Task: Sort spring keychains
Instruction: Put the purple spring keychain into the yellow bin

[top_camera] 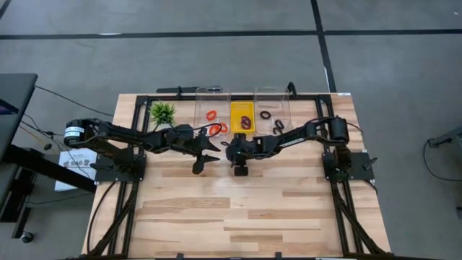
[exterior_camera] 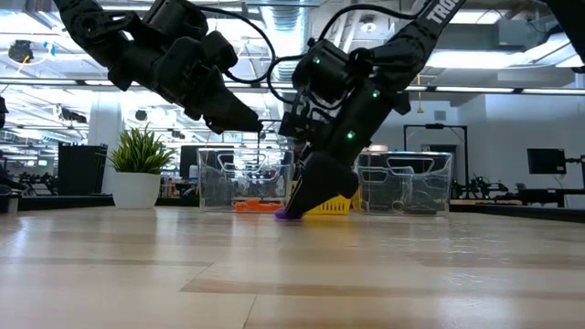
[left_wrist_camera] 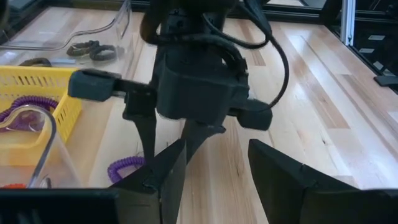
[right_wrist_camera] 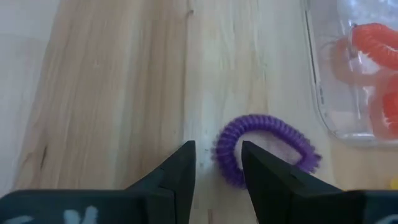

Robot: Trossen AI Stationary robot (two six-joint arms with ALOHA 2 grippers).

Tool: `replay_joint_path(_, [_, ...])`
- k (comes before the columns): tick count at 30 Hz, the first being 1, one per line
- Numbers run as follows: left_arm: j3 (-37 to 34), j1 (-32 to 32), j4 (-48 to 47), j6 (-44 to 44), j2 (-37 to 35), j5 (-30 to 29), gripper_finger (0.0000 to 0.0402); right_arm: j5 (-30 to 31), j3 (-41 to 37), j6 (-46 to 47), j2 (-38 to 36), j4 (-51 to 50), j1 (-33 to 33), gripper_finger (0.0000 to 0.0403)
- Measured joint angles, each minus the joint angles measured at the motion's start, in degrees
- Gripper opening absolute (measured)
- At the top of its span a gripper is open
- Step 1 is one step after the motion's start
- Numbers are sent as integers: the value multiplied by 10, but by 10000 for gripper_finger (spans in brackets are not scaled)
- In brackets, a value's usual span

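Right gripper [right_wrist_camera: 217, 171] is down at the desk [top_camera: 253, 209], just in front of the yellow basket [top_camera: 241, 115], and its two fingers straddle one end of a purple spring keychain [right_wrist_camera: 264, 148] lying flat on the wood. The fingers stand part-way apart with the coil between them; from the wrist view it is not yet pinched, though the near end sits right in the gap. The low view shows the fingertips touching down, with a bit of purple peeping out beside them.

The left gripper [top_camera: 204, 156] hovers close by, on the far side from the right arm, its fingers part-way open and carrying nothing.

Behind the action: the yellow basket already has a purple keychain [left_wrist_camera: 18, 109] in it, the clear bin [top_camera: 214, 108] beside it on the plant's [top_camera: 162, 112] side holds red-orange keychains [right_wrist_camera: 376, 43], and the clear bin on the basket's other side [top_camera: 271, 105] holds black ones [top_camera: 266, 115].

To do this well, I'd say close gently on the coil's end, not its open middle, so the springy loop doesn't squirt out sideways. Then lift straight up before swinging toward the yellow basket, and keep clear of the left gripper, which sits very near. Release only once above the basket's rim.
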Motion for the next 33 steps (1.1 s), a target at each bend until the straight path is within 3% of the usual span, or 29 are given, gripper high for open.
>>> replay_joint_path(10, [0,0,0,0,0,0,172,0,4,31,21,-20,0,109])
replay_joint_path(19, [0,0,0,0,0,0,172,3,3,40,19,-32,8,11])
replay_joint_path(24, [0,0,-3,0,0,0,172,26,2,44,17,-32,26,25])
replay_joint_path(33, [0,0,-5,0,0,0,172,87,-5,30,-31,-88,66,9])
